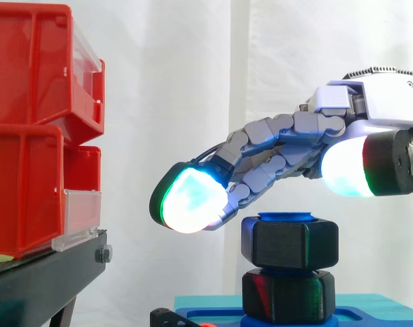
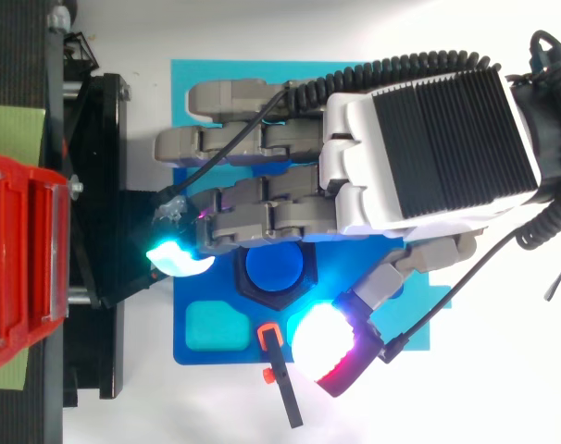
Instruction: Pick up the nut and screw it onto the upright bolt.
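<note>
hand (image 1: 309,133) is loosely open: fingers stretched out with a slight bend, gripping nothing. The black nut (image 1: 289,244) sits on the blue bolt (image 2: 273,268) directly under the fingers, between fingertip pad and thumb pad. A second black hex piece (image 1: 288,294) sits below the nut.

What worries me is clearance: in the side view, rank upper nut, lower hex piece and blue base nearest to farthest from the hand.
1. upper nut, just beneath the hand.
2. lower hex piece, under that nut.
3. blue base, at the bottom.
</note>
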`<state>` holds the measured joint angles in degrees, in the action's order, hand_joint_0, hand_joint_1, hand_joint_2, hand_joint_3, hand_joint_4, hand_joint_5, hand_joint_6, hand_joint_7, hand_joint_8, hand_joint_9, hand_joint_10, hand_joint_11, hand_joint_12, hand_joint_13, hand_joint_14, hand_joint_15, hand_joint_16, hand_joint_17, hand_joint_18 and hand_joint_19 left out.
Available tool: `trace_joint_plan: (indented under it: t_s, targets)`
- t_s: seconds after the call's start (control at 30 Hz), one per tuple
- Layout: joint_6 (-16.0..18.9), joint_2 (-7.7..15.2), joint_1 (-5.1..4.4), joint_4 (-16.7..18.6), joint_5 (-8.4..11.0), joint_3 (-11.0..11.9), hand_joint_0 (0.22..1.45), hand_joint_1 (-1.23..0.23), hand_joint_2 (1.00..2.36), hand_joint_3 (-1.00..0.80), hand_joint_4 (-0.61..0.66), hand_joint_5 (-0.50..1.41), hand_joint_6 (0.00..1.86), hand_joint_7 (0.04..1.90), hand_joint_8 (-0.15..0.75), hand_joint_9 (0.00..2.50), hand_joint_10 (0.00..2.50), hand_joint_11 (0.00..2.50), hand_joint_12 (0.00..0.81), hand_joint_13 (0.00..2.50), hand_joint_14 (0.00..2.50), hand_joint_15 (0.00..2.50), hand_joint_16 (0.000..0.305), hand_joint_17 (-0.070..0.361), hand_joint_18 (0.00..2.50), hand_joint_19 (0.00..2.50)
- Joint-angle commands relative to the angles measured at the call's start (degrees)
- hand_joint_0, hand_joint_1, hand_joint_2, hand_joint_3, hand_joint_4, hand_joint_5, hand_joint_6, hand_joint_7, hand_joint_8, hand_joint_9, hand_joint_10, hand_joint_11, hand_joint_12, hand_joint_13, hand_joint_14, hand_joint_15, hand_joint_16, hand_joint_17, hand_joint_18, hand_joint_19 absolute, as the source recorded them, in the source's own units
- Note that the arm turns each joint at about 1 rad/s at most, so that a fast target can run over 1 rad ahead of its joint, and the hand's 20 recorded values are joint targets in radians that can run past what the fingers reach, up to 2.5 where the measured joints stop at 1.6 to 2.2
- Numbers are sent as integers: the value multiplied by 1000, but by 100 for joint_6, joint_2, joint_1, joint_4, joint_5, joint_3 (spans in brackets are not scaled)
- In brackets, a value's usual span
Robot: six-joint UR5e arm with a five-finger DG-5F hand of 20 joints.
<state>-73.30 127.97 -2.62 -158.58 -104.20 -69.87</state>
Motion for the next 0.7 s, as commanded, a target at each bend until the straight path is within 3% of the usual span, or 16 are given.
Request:
trace_joint_plan:
  t_s: [0.0,0.67]
  targets:
    - [0,-9,-2,12,5,-9,474,-355,1000,-500,158,-172,501,653,206,363,0,0,311,173,0,0,35,79,0,0]
    - [9,0,16,-164,-30,-9,482,-354,1000,-500,201,-145,502,713,227,464,0,0,313,276,0,0,33,75,0,0]
